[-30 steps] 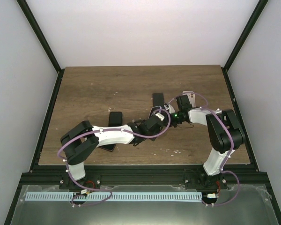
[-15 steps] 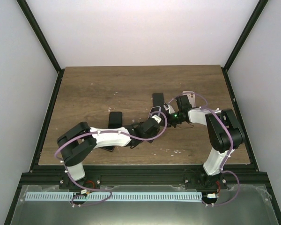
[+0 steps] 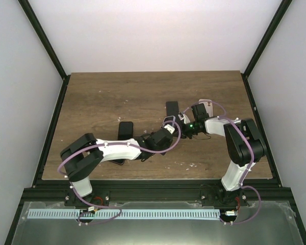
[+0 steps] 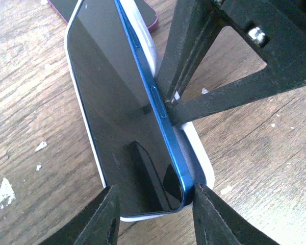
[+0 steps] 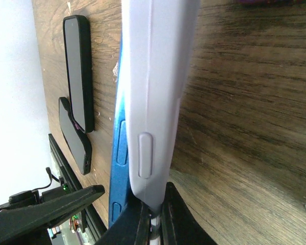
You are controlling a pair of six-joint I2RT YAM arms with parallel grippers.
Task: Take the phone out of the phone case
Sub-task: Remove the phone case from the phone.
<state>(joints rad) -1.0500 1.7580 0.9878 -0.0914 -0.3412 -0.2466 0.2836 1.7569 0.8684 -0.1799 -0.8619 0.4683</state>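
Observation:
A blue phone [image 4: 117, 102] with a dark screen is held in a white case [image 4: 201, 163] above the table, its right long edge lifted out of the case. My left gripper [image 4: 155, 214] straddles the phone's near end, one finger against the blue corner and the other at the case's left corner. My right gripper [image 5: 155, 219] is shut on the case's [image 5: 158, 76] long edge, beside the blue phone edge [image 5: 117, 153]. In the top view the phone [image 3: 168, 121] sits between the left gripper [image 3: 164, 131] and the right gripper [image 3: 180, 121].
Other phones lie around: a black one [image 3: 172, 107] just behind, a black one [image 3: 125, 129] to the left, one [image 3: 117, 160] under the left arm, and a pale one [image 3: 208, 105] by the right wrist. A maroon phone [image 4: 145, 13] lies beyond the far end.
My left arm's elbow has swung left and its gripper has shifted slightly back toward the near side. The phone and the right gripper have stayed in place.

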